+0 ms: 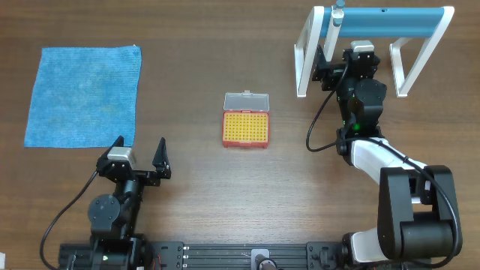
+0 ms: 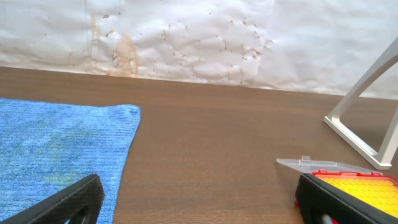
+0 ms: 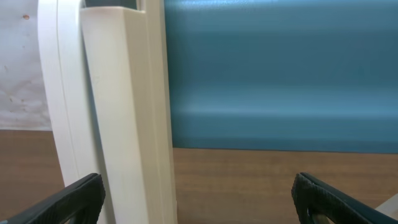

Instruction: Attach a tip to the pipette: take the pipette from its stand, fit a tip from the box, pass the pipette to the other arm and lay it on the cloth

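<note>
Right wrist view has the right gripper point(image 3: 198, 202) released, its two fingers spread wide, close in front of a white upright of the stand point(image 3: 124, 112), with the stand's blue bar running across behind it. From the top view this gripper sits at the far right of the bench point(image 1: 225, 195), under the left end of the stand. The pipette point(image 1: 338, 13) hangs upright at that same end of the blue bar, not grasped.

Near the bench's middle, well apart from the stand, lies the tip box point(image 1: 246, 129), its clear lid folded back and rows of yellow tips showing in a red frame.

The left gripper point(image 1: 140, 154) hangs near its base, also released with fingers wide, just beside the near right corner of the blue cloth point(image 1: 82, 97), which lies flat at far left.
</note>
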